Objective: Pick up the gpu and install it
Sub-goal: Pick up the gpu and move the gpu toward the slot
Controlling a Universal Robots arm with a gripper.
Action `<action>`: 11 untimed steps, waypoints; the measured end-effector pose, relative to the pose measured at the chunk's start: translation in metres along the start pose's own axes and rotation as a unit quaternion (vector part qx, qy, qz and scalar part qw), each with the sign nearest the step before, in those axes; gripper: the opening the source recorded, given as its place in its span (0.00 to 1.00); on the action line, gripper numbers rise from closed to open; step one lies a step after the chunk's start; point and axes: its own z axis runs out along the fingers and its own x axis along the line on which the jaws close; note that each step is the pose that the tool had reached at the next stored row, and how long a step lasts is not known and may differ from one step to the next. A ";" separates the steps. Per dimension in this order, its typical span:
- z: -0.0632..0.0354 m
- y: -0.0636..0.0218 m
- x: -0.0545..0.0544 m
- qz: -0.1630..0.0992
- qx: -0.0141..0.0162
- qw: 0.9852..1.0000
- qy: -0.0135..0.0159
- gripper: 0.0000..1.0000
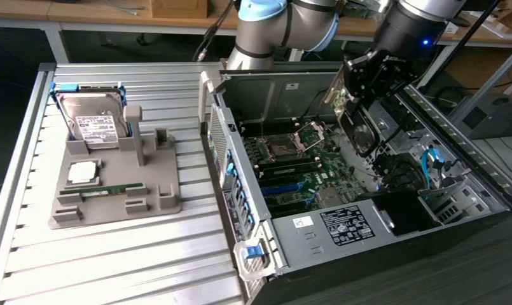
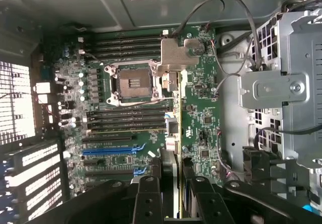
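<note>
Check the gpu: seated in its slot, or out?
Out. The gpu hangs on edge, gripped in the claw, above the motherboard inside the open case, not down in any slot.

Below my dark gpu card (image 1: 359, 130) the green motherboard (image 2: 201, 118) lies open; a silver metal drive cage (image 2: 287, 88) and grey cables (image 2: 193, 10) crowd its edge.

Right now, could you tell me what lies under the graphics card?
The motherboard in the open case, with its empty processor socket. The strip directly beneath the graphics card is hidden.
</note>
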 end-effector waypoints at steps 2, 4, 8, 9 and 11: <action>0.0023 -0.0005 -0.002 0.000 0.000 1.000 0.000 0.27; 0.0043 -0.0009 -0.003 0.000 0.000 1.000 0.001 0.27; 0.0083 -0.0019 -0.005 -0.001 0.000 1.000 0.001 0.27; 0.0092 -0.0021 -0.006 -0.001 0.000 1.000 0.001 0.27; 0.0113 -0.0023 -0.006 -0.001 0.000 1.000 0.001 0.27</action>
